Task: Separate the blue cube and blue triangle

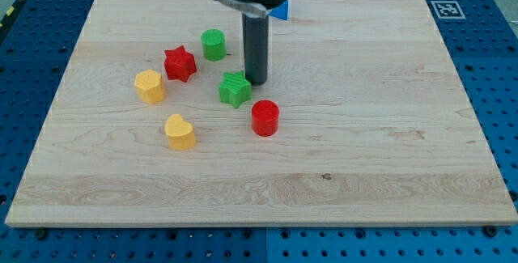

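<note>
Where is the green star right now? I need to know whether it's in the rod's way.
The green star sits left of centre on the board, just left of my tip, with the red cylinder below-right.

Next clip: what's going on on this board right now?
A robot arm with a straight dark rod is working over a wooden board of small coloured blocks. My tip rests right beside the green star, on its upper right. A red cylinder sits just below, and a green cylinder, a red star and two yellow blocks lie further left. Only a sliver of one blue block shows behind the arm at the view's top; the blue pair cannot be judged.
</note>
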`<action>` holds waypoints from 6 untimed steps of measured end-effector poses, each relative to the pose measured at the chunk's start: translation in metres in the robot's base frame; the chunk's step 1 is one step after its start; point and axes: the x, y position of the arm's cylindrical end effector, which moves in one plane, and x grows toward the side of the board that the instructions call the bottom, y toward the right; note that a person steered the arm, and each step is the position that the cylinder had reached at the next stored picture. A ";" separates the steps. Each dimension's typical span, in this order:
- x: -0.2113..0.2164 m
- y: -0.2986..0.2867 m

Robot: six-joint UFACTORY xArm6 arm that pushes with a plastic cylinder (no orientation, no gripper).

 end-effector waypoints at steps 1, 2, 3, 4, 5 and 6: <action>-0.048 0.006; -0.058 0.009; -0.106 -0.006; -0.160 -0.042; -0.201 -0.060; -0.204 -0.059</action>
